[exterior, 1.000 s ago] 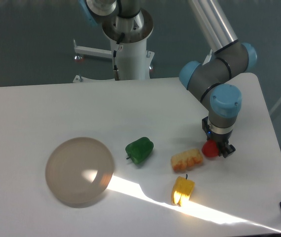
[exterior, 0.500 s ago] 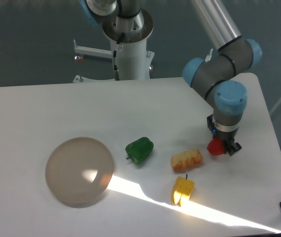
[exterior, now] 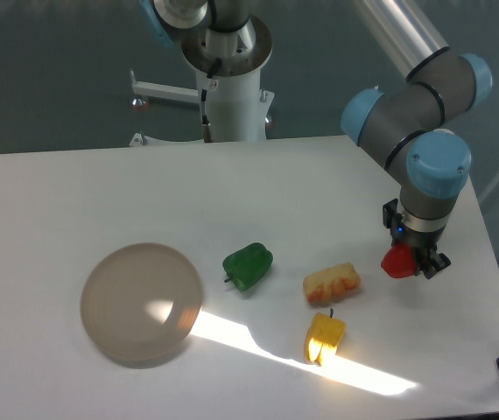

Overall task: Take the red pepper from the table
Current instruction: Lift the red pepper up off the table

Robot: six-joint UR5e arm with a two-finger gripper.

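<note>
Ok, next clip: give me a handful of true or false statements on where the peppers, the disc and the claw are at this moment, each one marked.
1. The claw is shut on the red pepper. True.
2. The green pepper sits inside the grey disc. False: it lies on the table, to the right of the disc and apart from it.
3. The yellow pepper lies in the strip of sunlight. True.
4. The red pepper touches the orange and yellow piece. False: there is a clear gap between them.
5. The claw is above the disc. False: it is at the far right of the table.
</note>
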